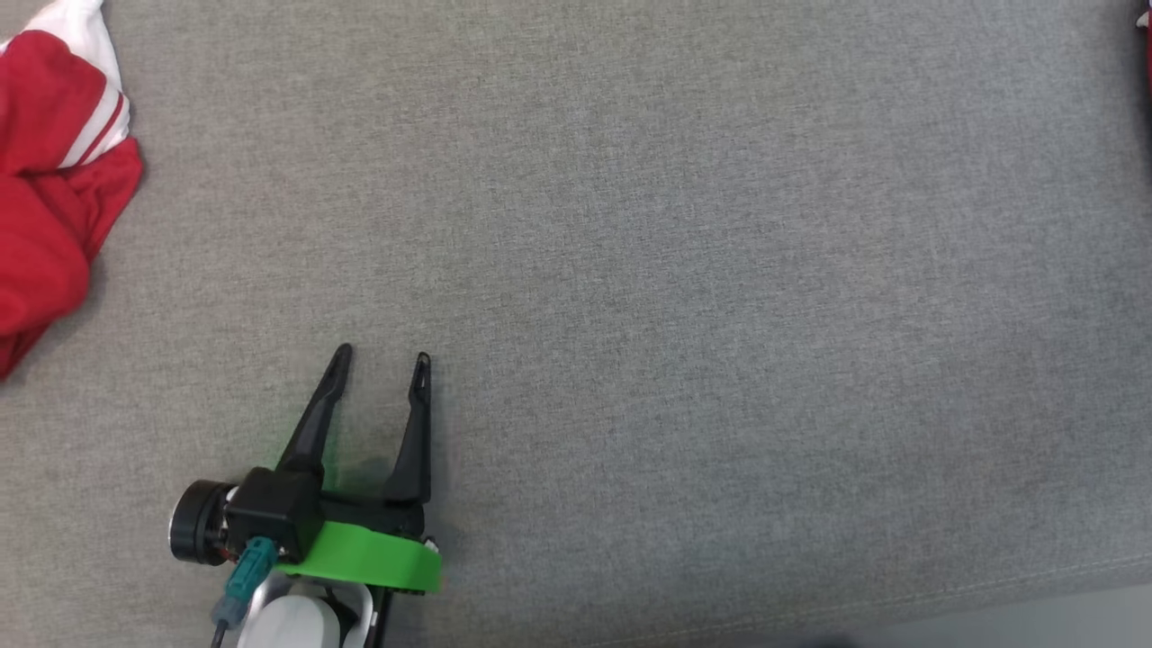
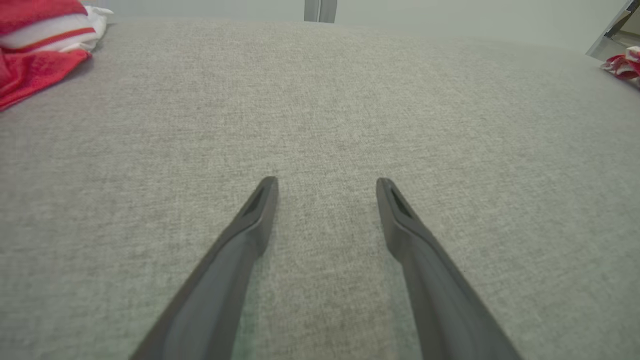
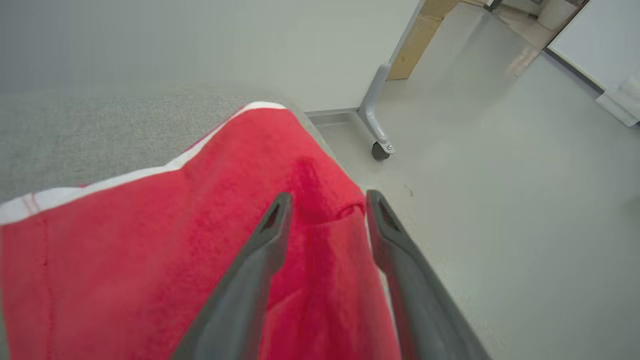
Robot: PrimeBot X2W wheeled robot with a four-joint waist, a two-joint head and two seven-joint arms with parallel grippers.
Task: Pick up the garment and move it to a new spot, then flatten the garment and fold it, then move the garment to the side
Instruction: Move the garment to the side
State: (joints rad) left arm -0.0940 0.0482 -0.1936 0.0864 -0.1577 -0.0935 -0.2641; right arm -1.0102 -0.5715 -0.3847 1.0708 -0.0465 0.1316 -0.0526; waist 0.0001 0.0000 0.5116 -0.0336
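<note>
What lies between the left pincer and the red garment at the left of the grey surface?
Nothing; the stretch is bare grey surface, as the head view shows between the left pincer and the red garment.

Nothing legible came up on my feeds. I checked the red terry-cloth garment with white stripes [image 3: 150, 250], the green plastic collar [image 1: 369, 558] behind the left gripper [image 1: 382, 360] and the grey woven cloth surface [image 1: 720, 270]: no label, brand, number or sign I could read.
</note>
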